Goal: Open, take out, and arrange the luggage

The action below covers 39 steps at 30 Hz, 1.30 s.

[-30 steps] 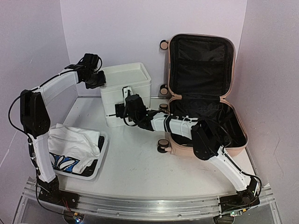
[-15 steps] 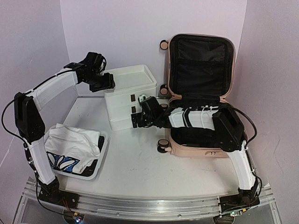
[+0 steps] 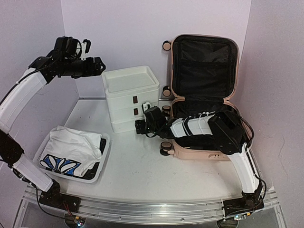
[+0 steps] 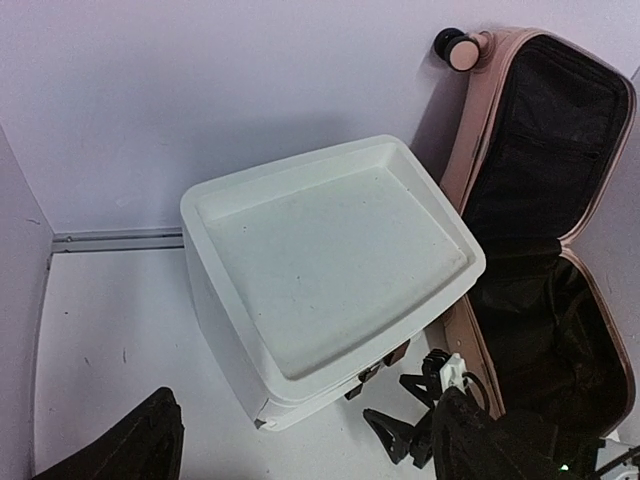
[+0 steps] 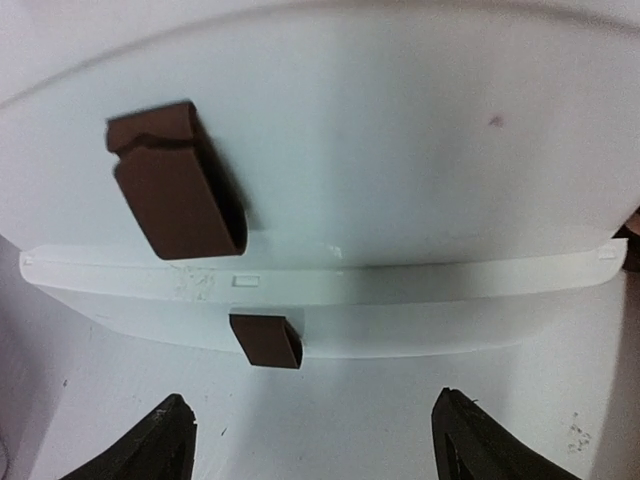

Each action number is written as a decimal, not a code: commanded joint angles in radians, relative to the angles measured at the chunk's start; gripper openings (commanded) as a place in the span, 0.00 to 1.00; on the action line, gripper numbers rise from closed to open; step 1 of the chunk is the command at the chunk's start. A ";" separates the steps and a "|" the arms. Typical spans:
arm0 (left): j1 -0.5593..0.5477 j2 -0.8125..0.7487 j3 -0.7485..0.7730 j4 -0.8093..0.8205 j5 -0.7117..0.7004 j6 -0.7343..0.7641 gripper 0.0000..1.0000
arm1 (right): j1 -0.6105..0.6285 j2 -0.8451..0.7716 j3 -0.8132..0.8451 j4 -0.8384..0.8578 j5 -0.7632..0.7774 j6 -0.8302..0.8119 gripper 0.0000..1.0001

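Drawer unit (image 3: pixel 130 97): table (image 3: pixel 142 166) back edge, beside open luggage (image 3: pixel 204 61), directly before right gripper (image 3: pixel 140 126).
Basket (image 3: pixel 102 164): near-left corner, cloth (image 3: pixel 71 142) inside.
Grippers: we see left gripper (image 3: pixel 97 66) and right both released, empty.

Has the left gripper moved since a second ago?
Yes. The left gripper has risen up and slightly left, clear of the top left corner of the white plastic drawer unit.

Open pale pink luggage (image 3: pixel 204 76), black-lined
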 commanded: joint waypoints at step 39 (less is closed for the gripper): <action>0.034 -0.241 -0.401 0.275 -0.128 0.116 0.87 | 0.027 -0.023 -0.099 0.247 0.078 -0.134 0.00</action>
